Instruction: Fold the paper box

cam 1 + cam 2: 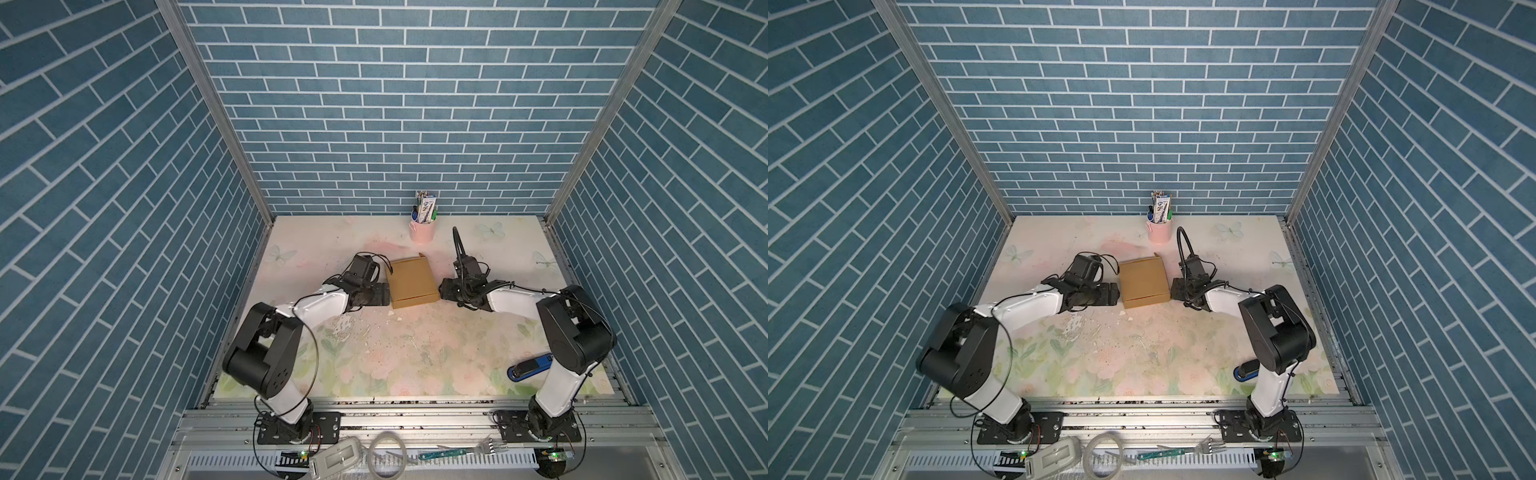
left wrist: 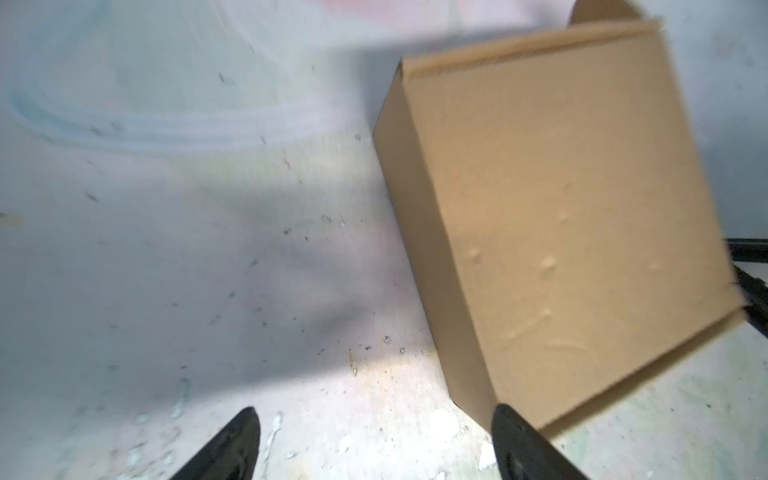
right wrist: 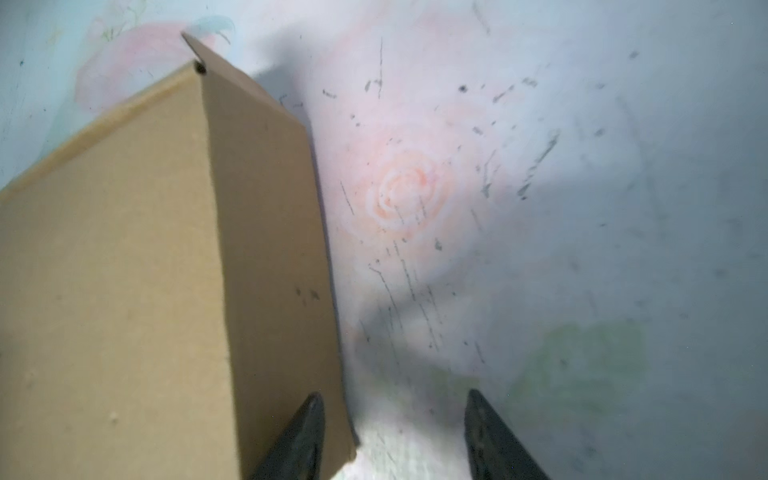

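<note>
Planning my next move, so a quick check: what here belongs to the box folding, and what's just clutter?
For the job:
- plain brown cardboard box
- left gripper, open beside it
- right gripper, open beside it

Lying about:
- pink cup of pens
- blue-and-black stapler
- metal fork
- clear tubing coil

The paper box (image 1: 1144, 286) sits closed and squarish mid-table (image 1: 1246, 266), with a small flap tip poking up at its far right corner. The left end effector (image 1: 1116, 294) is just beside its left wall and the right end effector (image 1: 1173, 288) just beside its right; contact cannot be told. A pink cup (image 1: 1159, 233) of pens stands behind it, near the wall.
</note>
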Robot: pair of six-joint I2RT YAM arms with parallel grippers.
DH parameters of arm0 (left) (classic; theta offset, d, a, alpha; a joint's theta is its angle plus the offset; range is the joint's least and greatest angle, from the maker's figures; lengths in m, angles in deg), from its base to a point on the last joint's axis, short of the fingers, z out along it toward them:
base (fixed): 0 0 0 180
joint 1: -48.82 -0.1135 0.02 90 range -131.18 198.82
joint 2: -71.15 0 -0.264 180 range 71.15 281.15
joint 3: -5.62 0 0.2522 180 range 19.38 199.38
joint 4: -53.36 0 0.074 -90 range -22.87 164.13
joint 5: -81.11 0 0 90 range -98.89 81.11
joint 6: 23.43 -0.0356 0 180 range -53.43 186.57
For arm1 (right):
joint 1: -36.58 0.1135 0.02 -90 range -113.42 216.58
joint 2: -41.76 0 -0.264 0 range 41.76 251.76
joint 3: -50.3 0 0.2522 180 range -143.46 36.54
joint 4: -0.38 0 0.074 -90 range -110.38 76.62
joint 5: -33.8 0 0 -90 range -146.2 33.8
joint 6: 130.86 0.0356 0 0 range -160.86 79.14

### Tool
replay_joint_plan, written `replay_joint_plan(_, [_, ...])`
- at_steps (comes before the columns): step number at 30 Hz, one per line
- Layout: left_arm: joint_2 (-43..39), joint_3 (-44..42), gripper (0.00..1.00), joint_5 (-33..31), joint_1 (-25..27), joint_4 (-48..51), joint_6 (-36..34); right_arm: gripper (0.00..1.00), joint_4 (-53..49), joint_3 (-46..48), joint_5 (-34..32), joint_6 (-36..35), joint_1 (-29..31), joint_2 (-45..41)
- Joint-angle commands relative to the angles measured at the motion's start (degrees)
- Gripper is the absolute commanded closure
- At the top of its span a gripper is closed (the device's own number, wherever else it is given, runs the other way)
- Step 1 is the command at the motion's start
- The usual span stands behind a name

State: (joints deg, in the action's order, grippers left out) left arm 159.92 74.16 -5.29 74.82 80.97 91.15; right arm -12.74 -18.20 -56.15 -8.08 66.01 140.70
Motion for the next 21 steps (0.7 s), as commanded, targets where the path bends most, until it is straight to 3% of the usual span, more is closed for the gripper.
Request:
replay_joint_plan(1, [-7.80,1.82,0.04,-5.10,-1.45,6.59,-1.23,0.39,-4.06,-0.43,-4.62,-6.51,-2.11,-9.26])
replay_joint_plan(8, [-26.87,-2.95,0.00,-11.66,-5.31,10.59,-5.14,0.30,-4.52,9.51,-11.73,-16.73,-5.58,-29.39])
replay_joint_plan(12, [-34.46,-6.97,0.00,-16.36,-11.50,11.00,-5.31,0.25,-0.92,17.33,-12.93,-17.83,-13.12,-40.46])
replay_joint_plan(16, [-37.09,-10.14,0.00,-17.97,-17.74,7.69,-6.34,0.22,2.39,23.63,-12.46,-19.18,-21.41,-46.23])
replay_joint_plan(21, [-32.09,-14.04,0.00,-17.25,-24.50,1.07,-7.48,0.19,10.90,30.63,-8.41,-17.51,-30.88,-44.42])
